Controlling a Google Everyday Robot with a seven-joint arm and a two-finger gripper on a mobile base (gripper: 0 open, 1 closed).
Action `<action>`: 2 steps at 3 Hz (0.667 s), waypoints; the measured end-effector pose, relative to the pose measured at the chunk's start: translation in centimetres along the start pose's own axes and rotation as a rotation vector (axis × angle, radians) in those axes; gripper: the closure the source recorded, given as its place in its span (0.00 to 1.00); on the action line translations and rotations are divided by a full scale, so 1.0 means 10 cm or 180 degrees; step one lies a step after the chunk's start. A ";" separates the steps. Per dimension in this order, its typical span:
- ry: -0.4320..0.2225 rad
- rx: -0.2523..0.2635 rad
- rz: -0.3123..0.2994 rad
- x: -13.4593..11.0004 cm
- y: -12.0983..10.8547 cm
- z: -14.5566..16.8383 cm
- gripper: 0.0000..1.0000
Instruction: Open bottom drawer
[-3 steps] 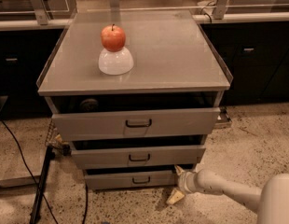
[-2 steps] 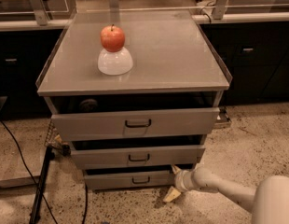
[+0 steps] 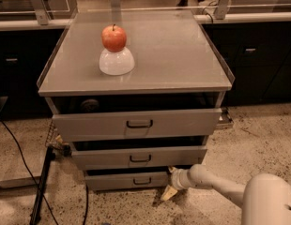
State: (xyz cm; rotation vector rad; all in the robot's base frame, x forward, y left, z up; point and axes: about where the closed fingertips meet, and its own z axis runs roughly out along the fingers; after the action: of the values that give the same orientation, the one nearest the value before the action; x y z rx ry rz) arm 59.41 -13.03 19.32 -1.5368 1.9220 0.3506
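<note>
As the claw, wide open, sits at the right corner of the bottom drawer, off its handle, pulling may miss.

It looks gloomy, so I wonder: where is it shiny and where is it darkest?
In the camera view, pale glare streaks the cabinet top beside the apple; shadow fills the gap above the bottom drawer; the gripper sits dim by that drawer's right end.
</note>
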 end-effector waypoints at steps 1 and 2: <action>0.0006 -0.0107 -0.0058 -0.04 0.03 0.16 0.00; 0.0013 -0.0281 -0.0107 -0.08 0.13 0.33 0.00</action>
State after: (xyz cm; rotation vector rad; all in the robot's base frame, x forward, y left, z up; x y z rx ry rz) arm 59.28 -10.14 17.10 -1.6257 1.9040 0.4229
